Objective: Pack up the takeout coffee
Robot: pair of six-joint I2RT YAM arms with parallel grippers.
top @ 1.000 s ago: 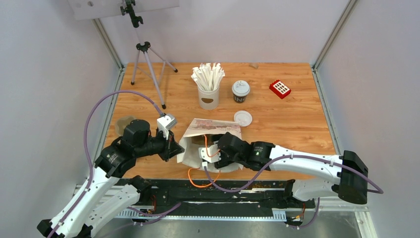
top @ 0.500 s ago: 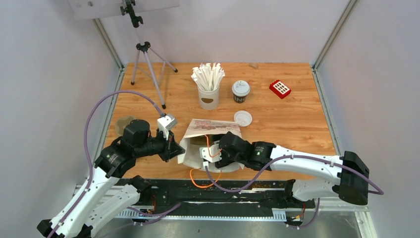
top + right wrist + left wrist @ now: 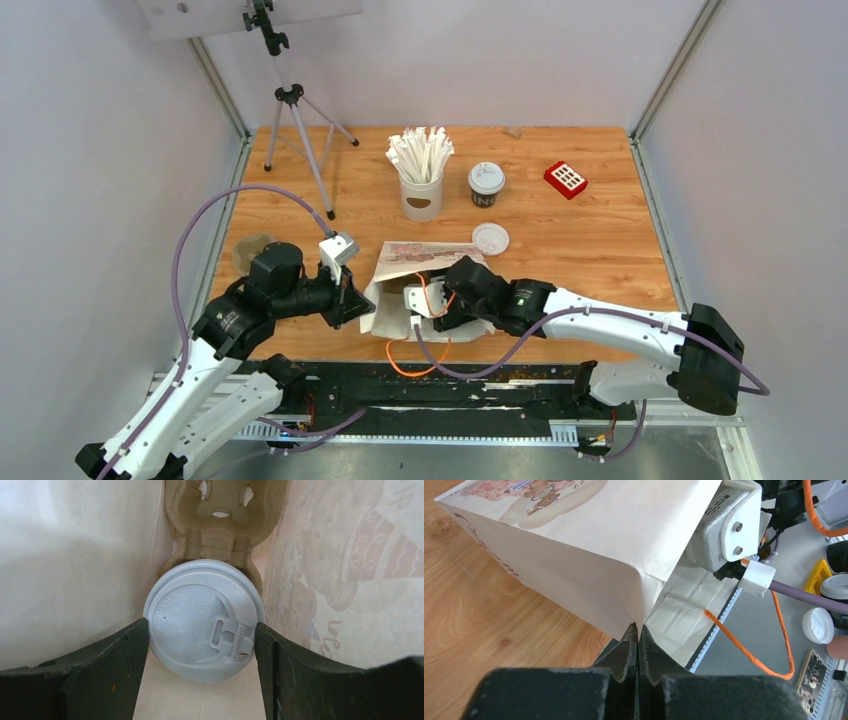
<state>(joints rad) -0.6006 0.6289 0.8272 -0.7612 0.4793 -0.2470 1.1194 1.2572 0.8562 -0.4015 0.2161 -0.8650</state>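
Observation:
One takeout coffee cup, seen by its white lid [image 3: 202, 620], sits in a pocket of the beige pulp carrier [image 3: 220, 515] inside the white paper bag [image 3: 425, 255]. My right gripper [image 3: 200, 627] reaches into the bag's mouth, and both fingers press against the lid's sides. In the top view the right gripper [image 3: 432, 300] is half hidden by the bag. My left gripper [image 3: 637, 630] is shut on the corner of the bag's mouth [image 3: 589, 545], at the bag's left side [image 3: 352, 300]. A second brown lidded cup [image 3: 486, 183] stands at the back.
A loose white lid [image 3: 490, 238] lies just behind the bag. The white cup of wrapped sticks [image 3: 421, 170] stands left of the back cup. A red block [image 3: 565, 179] sits far right and a tripod [image 3: 300, 130] back left. An orange cable [image 3: 410, 355] trails over the near edge.
My right wrist has shifted slightly back and to the right at the bag's mouth, and the orange cable has swung with it. The left gripper keeps its pinch in the same place.

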